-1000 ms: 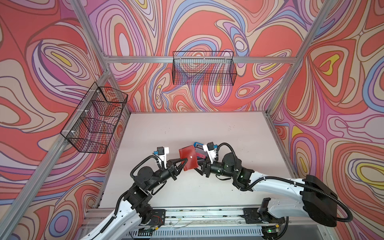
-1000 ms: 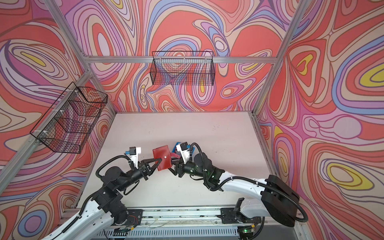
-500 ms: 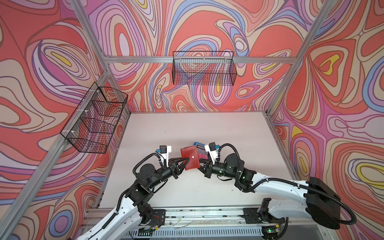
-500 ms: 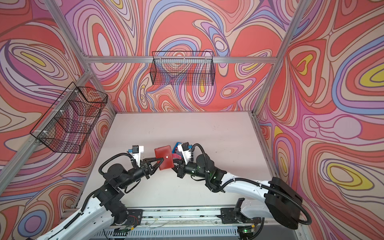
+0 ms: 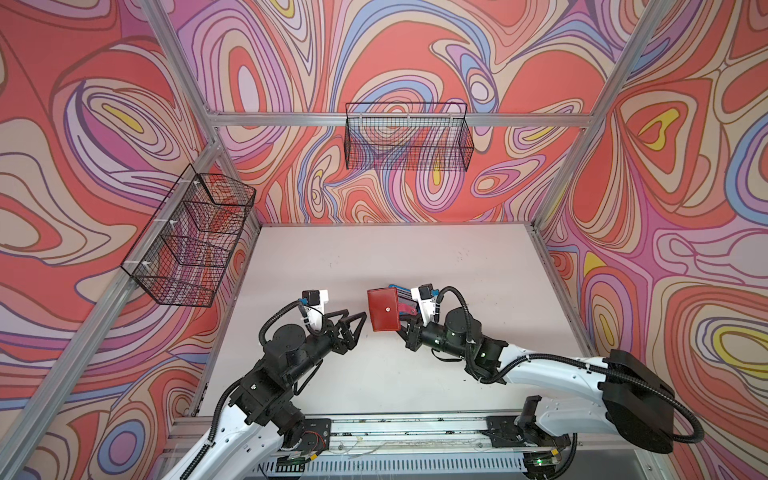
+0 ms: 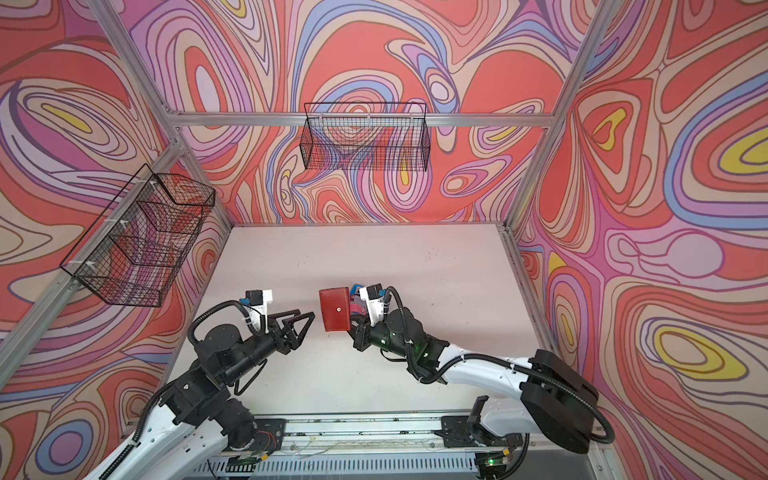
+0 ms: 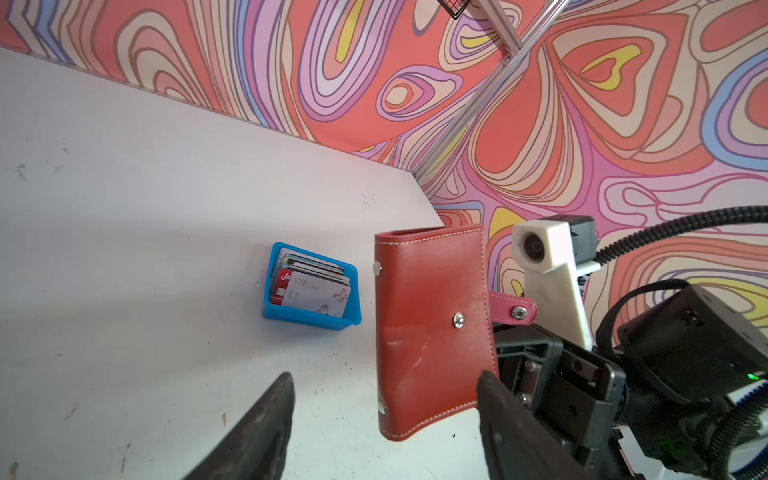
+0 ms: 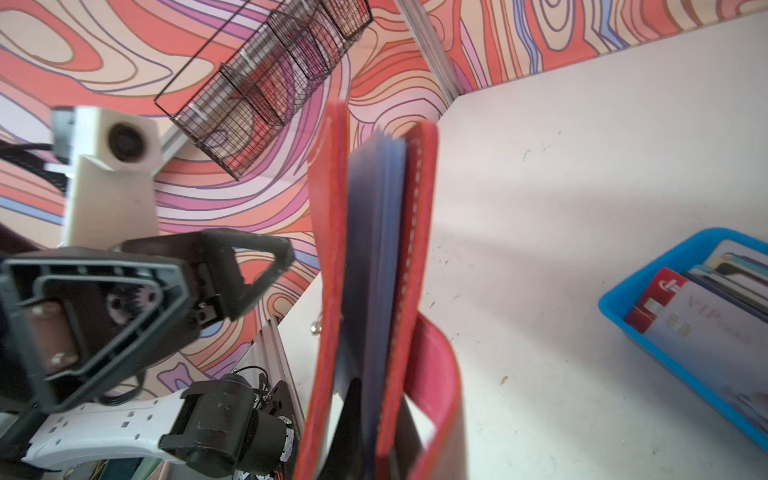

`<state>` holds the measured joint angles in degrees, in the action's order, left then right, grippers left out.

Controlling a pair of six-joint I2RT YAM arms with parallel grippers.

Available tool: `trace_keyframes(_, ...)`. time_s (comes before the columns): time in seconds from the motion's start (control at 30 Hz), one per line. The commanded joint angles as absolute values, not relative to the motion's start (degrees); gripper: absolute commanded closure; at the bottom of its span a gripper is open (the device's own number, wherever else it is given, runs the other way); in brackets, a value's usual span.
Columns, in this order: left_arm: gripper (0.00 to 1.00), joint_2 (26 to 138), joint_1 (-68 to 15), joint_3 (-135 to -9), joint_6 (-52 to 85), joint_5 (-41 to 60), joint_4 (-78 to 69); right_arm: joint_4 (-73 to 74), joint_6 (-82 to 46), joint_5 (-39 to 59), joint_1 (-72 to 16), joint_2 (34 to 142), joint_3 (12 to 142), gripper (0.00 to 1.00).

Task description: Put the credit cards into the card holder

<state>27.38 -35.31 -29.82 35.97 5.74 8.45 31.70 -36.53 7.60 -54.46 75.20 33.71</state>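
Left gripper (image 5: 356,316) no longer grips card holder (image 5: 384,309), stands wide open beside it. Right gripper (image 5: 403,323), closed tight, holds it by edge. Credit cards (image 7: 311,291) in blue tray (image 7: 309,321).

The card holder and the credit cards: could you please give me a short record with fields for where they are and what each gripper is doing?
card holder: on edge, strap unsnapped, covers slightly apart
right gripper: shut on the card holder's edge
left gripper: open, beside the card holder, holding nothing
credit cards: stacked in the blue tray
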Motion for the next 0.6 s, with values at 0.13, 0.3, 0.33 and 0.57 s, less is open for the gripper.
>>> trace_keyframes(0.13, 0.28, 32.93, -35.66, -34.36, 32.61, 5.53, 16.91, 32.81, -40.35, 3.83, -54.70, 82.41, 34.16, 1.00)
trace_keyframes(0.3, 0.29, 40.24, -38.57, -36.94, 30.09, 6.07, 16.45, 33.27, -41.22, 4.05, -54.68, 85.12, 34.75, 1.00)
trace_keyframes(0.33, 0.29, 41.57, -40.26, -37.49, 29.33, 4.66, 16.73, 33.13, -41.17, 4.10, -54.72, 85.35, 34.93, 1.00)
trace_keyframes(0.57, 0.28, 50.10, -47.64, -42.07, 27.72, -3.93, 18.22, 32.87, -41.05, 4.01, -54.74, 86.04, 35.33, 1.00)
